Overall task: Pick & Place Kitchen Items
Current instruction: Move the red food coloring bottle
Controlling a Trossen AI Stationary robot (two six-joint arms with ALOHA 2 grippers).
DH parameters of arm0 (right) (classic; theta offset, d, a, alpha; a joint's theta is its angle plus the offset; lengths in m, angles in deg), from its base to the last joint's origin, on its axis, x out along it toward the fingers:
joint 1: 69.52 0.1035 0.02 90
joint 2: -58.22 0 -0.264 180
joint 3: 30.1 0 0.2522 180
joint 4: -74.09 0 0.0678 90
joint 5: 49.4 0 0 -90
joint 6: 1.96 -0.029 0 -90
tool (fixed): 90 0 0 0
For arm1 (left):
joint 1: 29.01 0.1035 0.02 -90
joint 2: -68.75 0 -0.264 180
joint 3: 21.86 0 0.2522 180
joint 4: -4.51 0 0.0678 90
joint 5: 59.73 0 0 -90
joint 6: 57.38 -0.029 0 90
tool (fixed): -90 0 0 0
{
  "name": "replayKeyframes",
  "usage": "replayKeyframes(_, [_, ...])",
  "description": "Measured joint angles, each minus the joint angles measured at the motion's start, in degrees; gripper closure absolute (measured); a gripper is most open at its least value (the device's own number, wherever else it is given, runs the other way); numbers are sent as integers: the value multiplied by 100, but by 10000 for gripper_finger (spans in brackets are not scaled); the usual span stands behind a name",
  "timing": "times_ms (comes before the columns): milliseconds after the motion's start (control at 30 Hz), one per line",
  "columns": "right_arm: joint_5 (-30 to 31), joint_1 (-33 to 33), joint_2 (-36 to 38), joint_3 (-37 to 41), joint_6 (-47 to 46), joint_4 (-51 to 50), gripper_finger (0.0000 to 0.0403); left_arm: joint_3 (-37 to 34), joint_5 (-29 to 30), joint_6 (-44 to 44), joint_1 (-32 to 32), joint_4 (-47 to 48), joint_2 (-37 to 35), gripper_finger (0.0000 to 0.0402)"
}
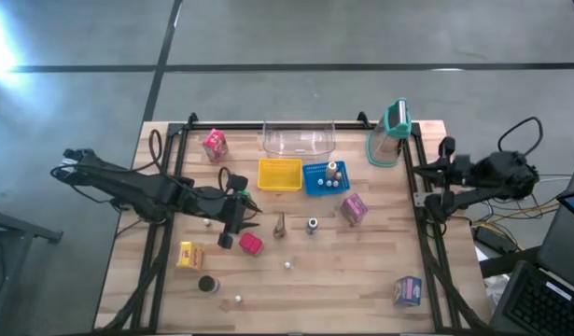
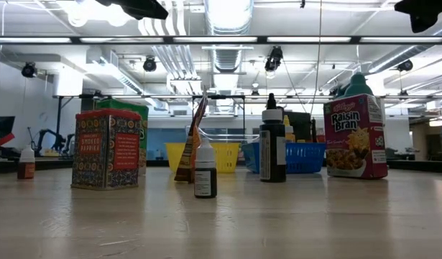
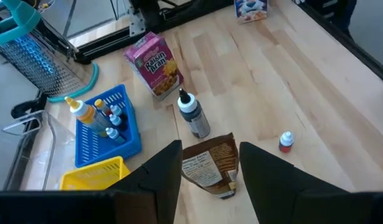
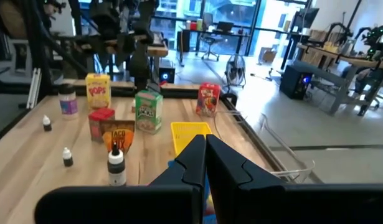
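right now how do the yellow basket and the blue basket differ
The yellow basket looks empty, while the blue basket holds small bottles. The yellow one sits nearer the table's middle; the blue one lies on the side toward the Raisin Bran box. Both are flat, rectangular, slatted baskets, side by side on the wooden table.

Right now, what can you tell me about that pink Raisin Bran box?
The Raisin Bran box is a small pink-purple cardboard carton printed with a cereal bowl. It stands upright and closed on the wooden table, just beside the blue basket, with a dark dropper bottle nearby. Nothing grips it; no claw is touching it.
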Motion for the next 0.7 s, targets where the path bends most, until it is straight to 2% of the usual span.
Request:
replayKeyframes(167, [1, 1, 100, -1, 4, 6, 394, 21, -55, 269, 0, -87, 3, 234])
replayKeyframes(300, [3, 2, 87, -1, 0, 9, 394, 6, -340, 309, -48, -136, 130, 234])
replayKeyframes(700, [3, 2, 87, -1, -7, 18, 394, 264, -402, 303, -768, -627, 1223, 234])
